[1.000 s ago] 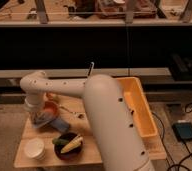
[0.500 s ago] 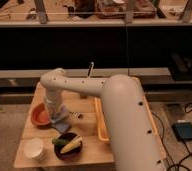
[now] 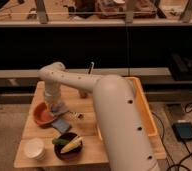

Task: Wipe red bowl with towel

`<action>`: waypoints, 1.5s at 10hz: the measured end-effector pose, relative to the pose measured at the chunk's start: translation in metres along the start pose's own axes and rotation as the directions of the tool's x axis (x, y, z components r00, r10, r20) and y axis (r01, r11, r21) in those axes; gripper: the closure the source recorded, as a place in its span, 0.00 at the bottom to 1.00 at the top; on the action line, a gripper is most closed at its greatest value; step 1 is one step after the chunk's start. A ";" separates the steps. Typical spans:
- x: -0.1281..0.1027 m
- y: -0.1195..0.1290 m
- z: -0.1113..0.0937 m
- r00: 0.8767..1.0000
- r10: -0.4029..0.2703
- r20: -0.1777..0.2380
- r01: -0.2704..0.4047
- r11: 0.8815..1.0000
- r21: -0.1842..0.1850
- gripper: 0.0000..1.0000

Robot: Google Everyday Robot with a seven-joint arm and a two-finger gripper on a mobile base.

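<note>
The red bowl (image 3: pixel 41 114) sits at the left of the wooden table (image 3: pixel 89 150). A grey-blue towel (image 3: pixel 61 124) lies flat on the table just right of the bowl's front rim. My gripper (image 3: pixel 55 106) hangs from the white arm at the bowl's right rim, just above the towel's far edge. The arm runs from the lower right up over the table and hides the table's middle.
A black bowl (image 3: pixel 68 145) holding a yellow and a green item stands at the front. A white cup (image 3: pixel 34 148) is at the front left. A long orange tray (image 3: pixel 145 116) fills the right side. A small dark object (image 3: pixel 83 93) stands at the back.
The arm's elbow has swung right from over the bowl's left side, baring the red bowl. In the last half second it has kept moving; the towel lies in the same place.
</note>
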 end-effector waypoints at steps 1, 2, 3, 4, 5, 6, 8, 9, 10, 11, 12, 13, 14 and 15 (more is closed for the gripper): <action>0.010 -0.019 0.002 1.000 -0.027 -0.004 0.027 1.000 0.008 1.00; 0.018 -0.037 0.005 0.998 -0.055 -0.005 0.055 0.998 0.017 1.00; 0.024 -0.059 0.009 0.996 -0.086 -0.002 0.086 0.996 0.029 1.00; 0.027 -0.081 0.014 0.993 -0.119 0.002 0.119 0.992 0.045 1.00; 0.025 -0.094 0.017 0.990 -0.139 0.005 0.138 0.989 0.056 1.00; 0.022 -0.103 0.021 0.988 -0.152 0.012 0.151 0.986 0.065 1.00; 0.015 -0.107 0.027 0.987 -0.155 0.028 0.152 0.985 0.079 1.00; 0.009 -0.102 0.027 0.988 -0.152 0.033 0.149 0.986 0.081 1.00; 0.001 -0.093 0.027 0.989 -0.140 0.038 0.137 0.987 0.084 1.00; -0.003 -0.087 0.026 0.991 -0.128 0.040 0.125 0.988 0.086 1.00; -0.009 -0.079 0.026 0.992 -0.114 0.045 0.110 0.990 0.085 1.00; -0.015 -0.074 0.026 0.994 -0.103 0.049 0.098 0.992 0.085 1.00; -0.021 -0.067 0.026 0.994 -0.093 0.056 0.088 0.993 0.082 1.00; -0.024 -0.064 0.026 0.995 -0.086 0.058 0.081 0.993 0.083 1.00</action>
